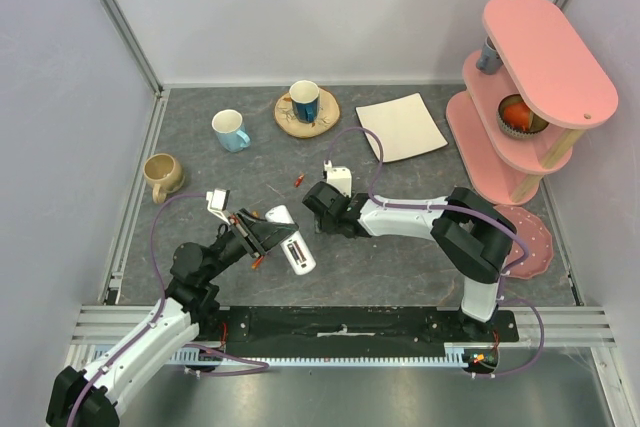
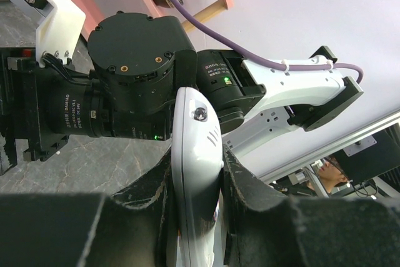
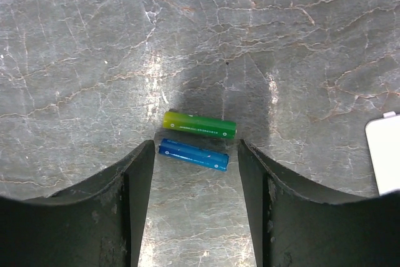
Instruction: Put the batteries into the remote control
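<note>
The left fingers are shut tight on the remote and hold it up off the worktop, tipped on a slant, near the middle of the front. The right fingers are open and hold nothing. They hang low over two batteries that lie flat on the worktop. The blue battery sits right in the gap between them, and the green battery lies just beside it, a bit farther out. A red battery lies on its own, farther back. So I think the job has only just begun, and the next thing is to pick up the blue one. A few things could go wrong. The blue battery lies pointing from one finger to the other, so the fingers would squeeze its two small ends. Those ends are smooth and round, so it could pop out or roll away. The green one is so close that a finger might bump it or grab it too. If the fingers come down too far, they could scrape the worktop. The remote is thin and smooth, so a push from the battery could make it twist or slide in the grip. I can tell that its battery slot is open.
</note>
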